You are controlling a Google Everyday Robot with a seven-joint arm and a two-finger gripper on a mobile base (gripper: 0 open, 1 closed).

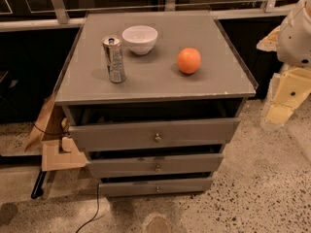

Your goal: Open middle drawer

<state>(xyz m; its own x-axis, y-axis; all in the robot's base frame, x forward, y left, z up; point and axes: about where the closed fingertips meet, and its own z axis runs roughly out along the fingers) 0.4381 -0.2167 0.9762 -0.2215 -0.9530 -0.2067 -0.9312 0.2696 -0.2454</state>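
Note:
The grey cabinet (155, 76) has three drawers stacked at its front. The middle drawer (121, 166) is a wide grey front of medium height with a small brass knob (157, 168) at its centre. A dark gap shows above it. The taller top drawer (116, 136) juts out a little above it, and the slim bottom drawer (126, 187) sits below. My gripper (280, 111) is on the white and cream arm at the right edge. It hangs beside the cabinet's right side, well apart from the middle drawer's knob.
On the cabinet top stand a silver can (113, 59), a white bowl (140, 39) and an orange (189, 60). Cardboard (53, 144) and a black cable (92, 212) lie by the cabinet's left foot. Speckled floor (243, 198) lies in front and to the right.

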